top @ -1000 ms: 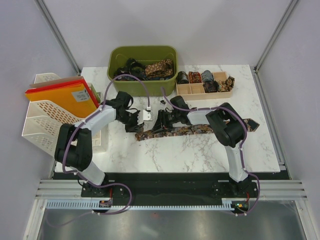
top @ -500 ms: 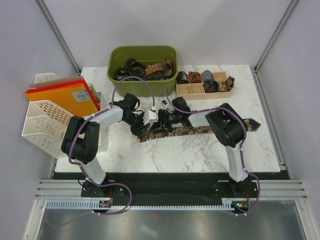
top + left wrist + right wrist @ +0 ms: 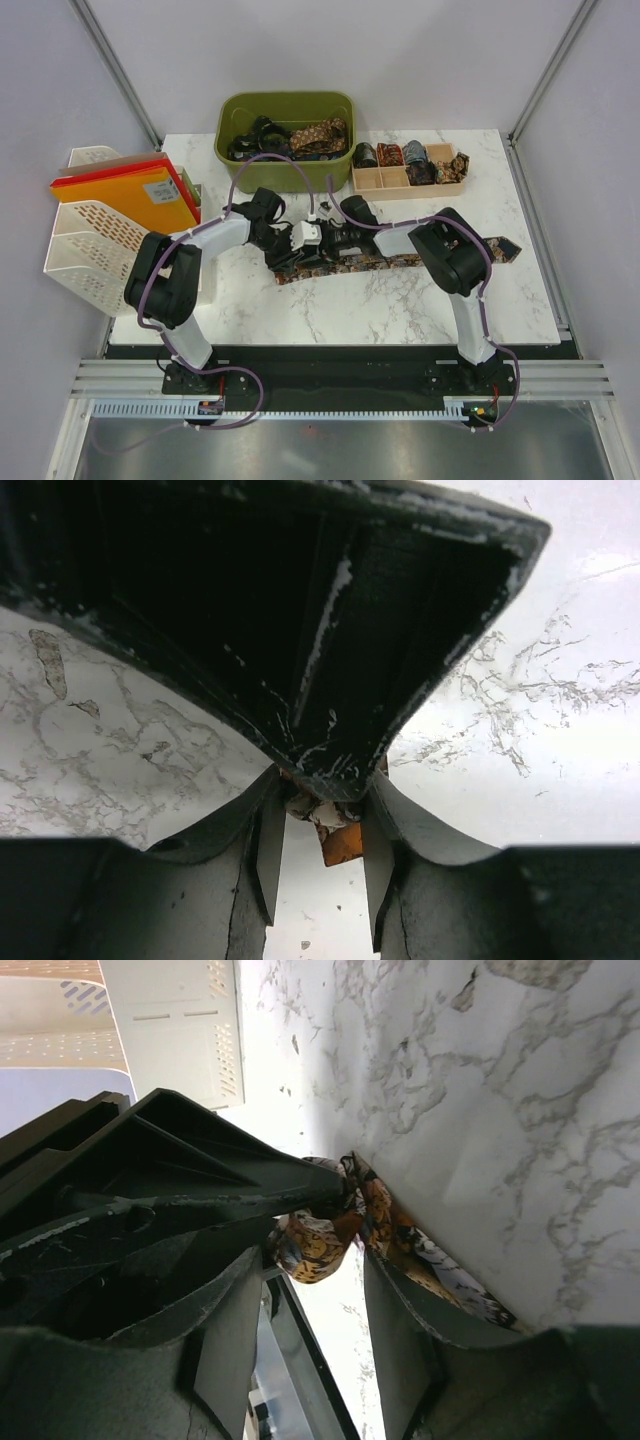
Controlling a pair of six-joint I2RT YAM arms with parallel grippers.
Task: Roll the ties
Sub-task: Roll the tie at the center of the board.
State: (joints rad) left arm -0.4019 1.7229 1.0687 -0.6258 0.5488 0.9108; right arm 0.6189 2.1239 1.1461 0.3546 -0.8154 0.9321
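Note:
A dark tie (image 3: 420,258) with brown-gold paisley print lies flat across the middle of the marble table, its wide pointed end at the right. Both grippers meet over its narrow left end. My left gripper (image 3: 290,256) comes in from the left and my right gripper (image 3: 322,250) faces it. In the left wrist view the left gripper (image 3: 322,800) is open, with an orange scrap of the tie (image 3: 342,842) near its right finger. In the right wrist view the right gripper (image 3: 315,1260) is open and the curled tie end (image 3: 315,1245) sits at its fingertips.
A green bin (image 3: 230,150) of loose ties stands at the back. A wooden tray (image 3: 405,180) with several rolled ties sits to its right. A white file rack (image 3: 85,250) with orange folders (image 3: 130,195) stands at the left edge.
The left arm has swung right until its gripper meets the right one over the tie's narrow end. Both pairs of jaws have widened.

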